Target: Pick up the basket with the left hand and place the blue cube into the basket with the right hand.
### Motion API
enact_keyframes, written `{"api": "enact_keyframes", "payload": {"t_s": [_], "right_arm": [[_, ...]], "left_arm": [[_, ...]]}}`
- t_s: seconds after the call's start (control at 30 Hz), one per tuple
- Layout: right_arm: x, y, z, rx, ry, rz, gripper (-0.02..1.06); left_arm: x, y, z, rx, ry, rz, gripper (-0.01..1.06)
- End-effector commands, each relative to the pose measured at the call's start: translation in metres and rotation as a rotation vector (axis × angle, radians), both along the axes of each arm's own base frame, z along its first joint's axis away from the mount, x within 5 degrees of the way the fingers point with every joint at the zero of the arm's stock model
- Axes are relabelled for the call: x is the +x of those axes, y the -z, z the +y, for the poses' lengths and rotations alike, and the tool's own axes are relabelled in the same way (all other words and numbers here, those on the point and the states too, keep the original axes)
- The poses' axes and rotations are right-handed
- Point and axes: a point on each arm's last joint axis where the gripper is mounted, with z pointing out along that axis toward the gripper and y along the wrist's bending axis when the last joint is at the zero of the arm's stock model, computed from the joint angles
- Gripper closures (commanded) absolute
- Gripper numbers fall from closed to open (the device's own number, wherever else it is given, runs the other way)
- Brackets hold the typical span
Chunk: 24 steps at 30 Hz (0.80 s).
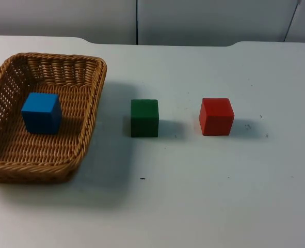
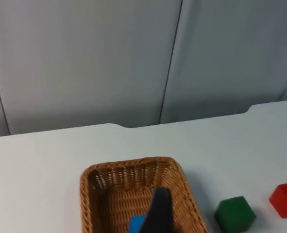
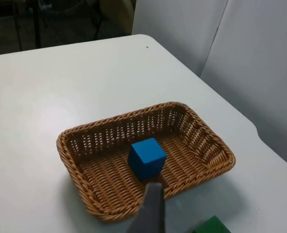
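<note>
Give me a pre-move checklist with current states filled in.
1. Blue cube inside the brown woven wicker basket: ok.
2. Basket resting flat on the white table: ok.
3. Green cube apart from the basket: ok.
4. Red cube apart from the green cube: ok.
5. Left tool free of the basket: ok.
6. Right tool open or shut: cannot tell.
</note>
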Motion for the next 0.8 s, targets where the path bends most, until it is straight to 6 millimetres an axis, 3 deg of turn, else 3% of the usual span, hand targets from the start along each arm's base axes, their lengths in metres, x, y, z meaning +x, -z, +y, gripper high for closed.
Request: {"api": "enact_keyframes", "payload": {"t_s": [0.0,0.1,0.3,0.43,0.63,0.77], "right_arm": [[0.001,-0.001,-0.001,0.025,0.012,-0.007,0.29],[0.001,0.000,-0.001,0.021,0.011,0.001,0.29],[-0.004,0.004,-0.001,0.009,-0.003,0.010,0.29],[-0.021,0.014,-0.011,0.029,-0.029,-0.008,0.30],[-0.038,0.025,-0.029,0.065,-0.018,0.019,0.30],[-0.055,0.031,-0.050,0.111,-0.008,0.031,0.30]], "left_arm": [[-0.011,0.018,-0.008,-0.031,0.037,0.041,0.34],[-0.026,0.040,-0.016,-0.007,0.077,0.063,0.35],[-0.047,0.046,-0.020,0.073,0.103,0.047,0.35],[-0.067,0.049,-0.018,0.164,0.124,0.021,0.35],[-0.090,0.051,-0.004,0.218,-0.013,-0.017,0.35],[-0.118,0.052,0.005,0.219,-0.125,-0.122,0.35]]}}
